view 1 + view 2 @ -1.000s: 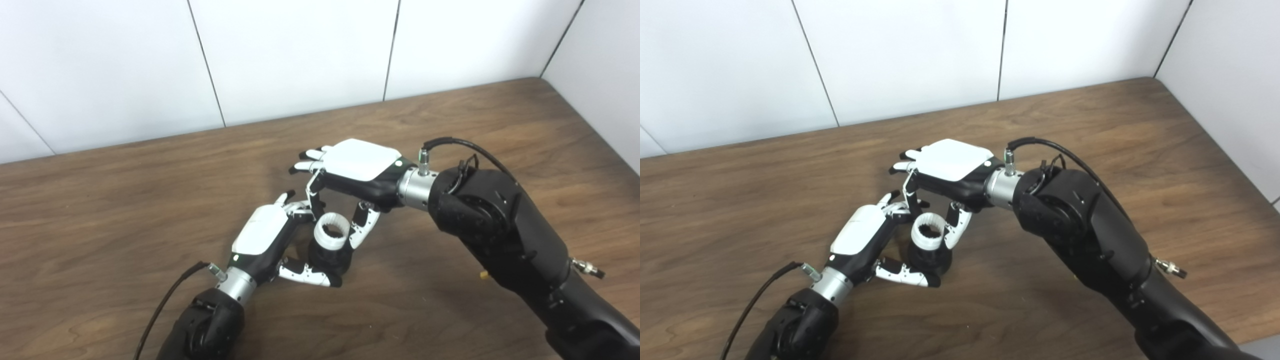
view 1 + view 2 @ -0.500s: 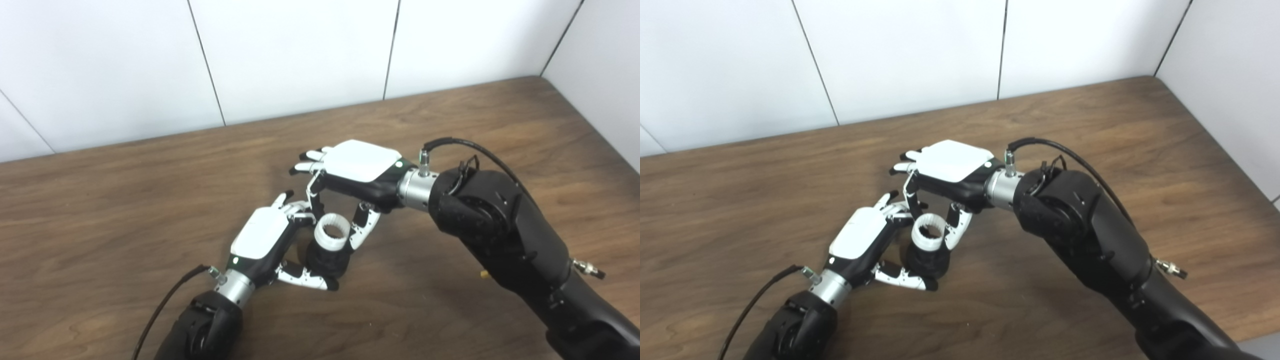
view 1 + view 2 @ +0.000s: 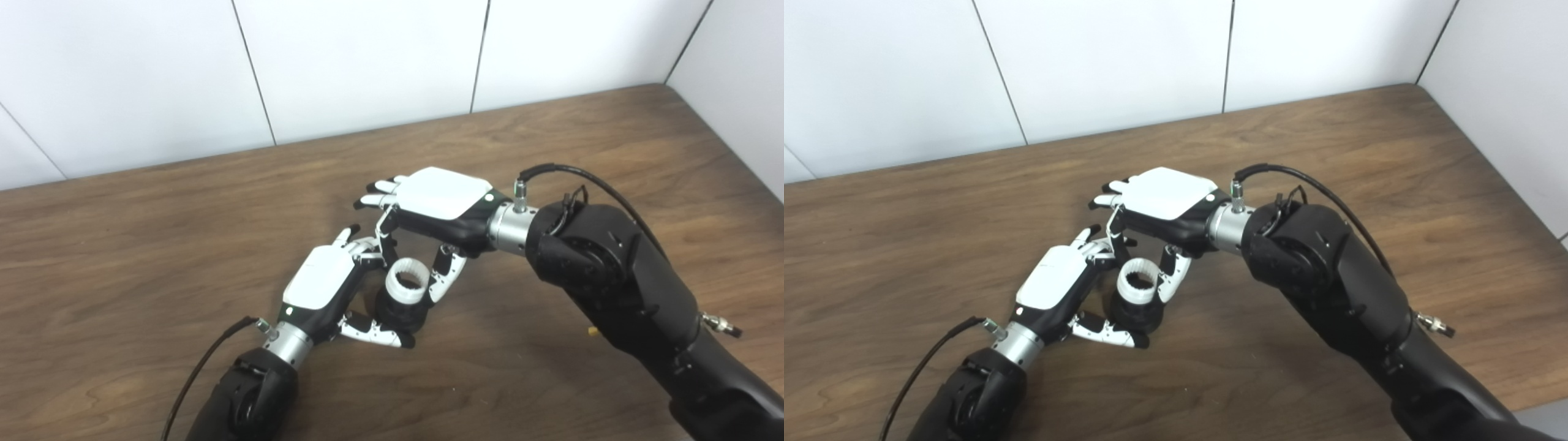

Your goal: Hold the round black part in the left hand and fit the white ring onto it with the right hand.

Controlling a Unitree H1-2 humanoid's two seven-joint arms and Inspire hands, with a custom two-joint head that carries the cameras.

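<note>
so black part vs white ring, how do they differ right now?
Colour: the round black part is dark, the white ring pale with a ribbed inner wall. Position: the ring sits on top of the part. Grip: the left robot hand holds the part; the right robot hand pinches the ring. Both are round.

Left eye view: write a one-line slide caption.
Left robot hand grips the round black part while right robot hand pinches the white ring atop it.
</note>
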